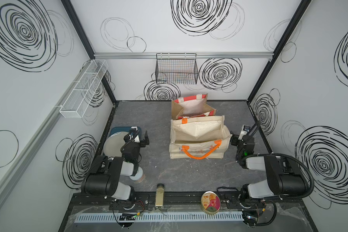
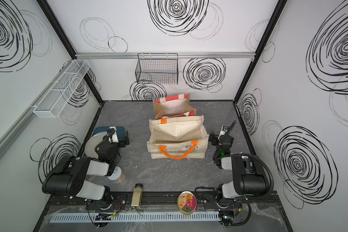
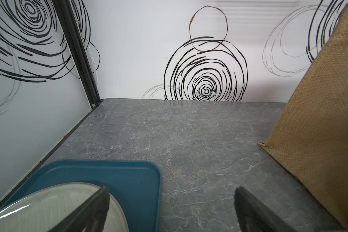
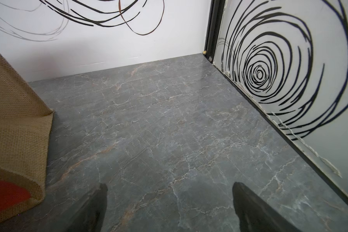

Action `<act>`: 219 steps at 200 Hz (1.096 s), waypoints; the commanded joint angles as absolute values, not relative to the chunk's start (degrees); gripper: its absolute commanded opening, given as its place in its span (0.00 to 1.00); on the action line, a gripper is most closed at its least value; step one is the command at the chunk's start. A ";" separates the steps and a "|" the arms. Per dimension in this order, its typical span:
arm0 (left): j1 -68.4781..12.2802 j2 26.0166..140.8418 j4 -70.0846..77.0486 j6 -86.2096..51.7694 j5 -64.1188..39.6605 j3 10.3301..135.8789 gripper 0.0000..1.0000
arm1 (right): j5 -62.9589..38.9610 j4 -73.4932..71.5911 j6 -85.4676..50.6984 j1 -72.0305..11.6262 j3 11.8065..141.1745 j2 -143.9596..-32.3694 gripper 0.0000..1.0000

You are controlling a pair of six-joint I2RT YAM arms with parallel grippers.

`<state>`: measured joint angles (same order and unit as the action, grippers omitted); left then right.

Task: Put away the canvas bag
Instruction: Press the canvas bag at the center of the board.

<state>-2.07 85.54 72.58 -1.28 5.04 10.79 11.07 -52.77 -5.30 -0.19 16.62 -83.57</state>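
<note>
Plate (image 1: pixel 113 145) was half hidden under left arm (image 1: pixel 127 167); left gripper (image 3: pixel 171 190) spread wide, empty. Canvas bag (image 1: pixel 199 130) stood in the middle, touching jute bag (image 1: pixel 191 108) behind. Tin (image 1: pixel 210 201) label unreadable. Right gripper (image 4: pixel 169 185) spread wide, empty, beside canvas bag.

- No words, brands or numbers can be read anywhere.
- Tin (image 1: pixel 211 202), nearer the camera than the canvas bag (image 1: pixel 197 153): a red patch on the lid carries marks too small to read.
- Canvas bag front: faded print, no letters made out.
</note>
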 commanded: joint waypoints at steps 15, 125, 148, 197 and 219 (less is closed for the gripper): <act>-1.51 86.04 76.14 -0.64 5.36 11.69 0.99 | 11.48 -54.37 -5.83 0.09 17.44 -83.80 1.00; -1.58 86.04 76.11 -0.62 5.34 11.69 0.99 | 11.42 -54.40 -5.92 0.09 17.57 -83.84 1.00; -1.58 86.04 76.20 -0.62 5.43 11.70 0.99 | 11.42 -54.40 -5.97 0.09 17.49 -83.80 1.00; -1.58 86.04 76.28 -0.62 5.31 11.61 0.99 | 11.38 -54.49 -5.92 0.09 17.38 -83.67 1.00; -1.60 85.87 76.86 -0.82 5.49 11.16 0.99 | 11.50 -54.29 -6.15 0.18 17.27 -83.06 1.00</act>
